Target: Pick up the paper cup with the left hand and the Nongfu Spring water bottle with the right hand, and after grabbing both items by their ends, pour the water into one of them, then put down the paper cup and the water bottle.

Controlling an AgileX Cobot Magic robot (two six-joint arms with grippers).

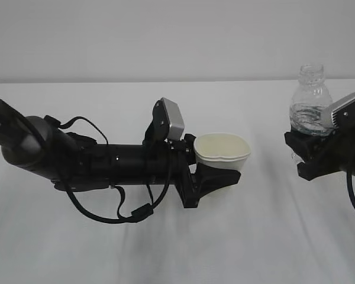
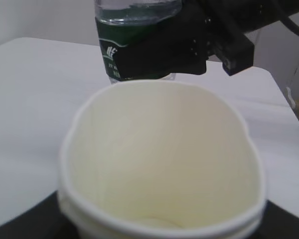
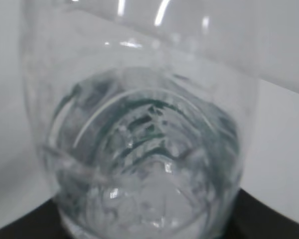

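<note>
Above the white table [image 1: 165, 248], the paper cup [image 1: 222, 152] is held upright in the left gripper [image 1: 216, 177], whose black fingers clamp its lower part; the rim is pressed a little out of round. Well apart to the right, the Nongfu Spring water bottle [image 1: 310, 100] stands upright and capless in the right hand [image 1: 310, 155], which grips it around the middle. Clear water [image 3: 144, 164] fills its lower half.

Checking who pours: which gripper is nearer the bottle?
Right. The right gripper is clamped around the bottle, holding it upright. The left gripper holds the cup, apart from the bottle across a gap of bare table.
</note>
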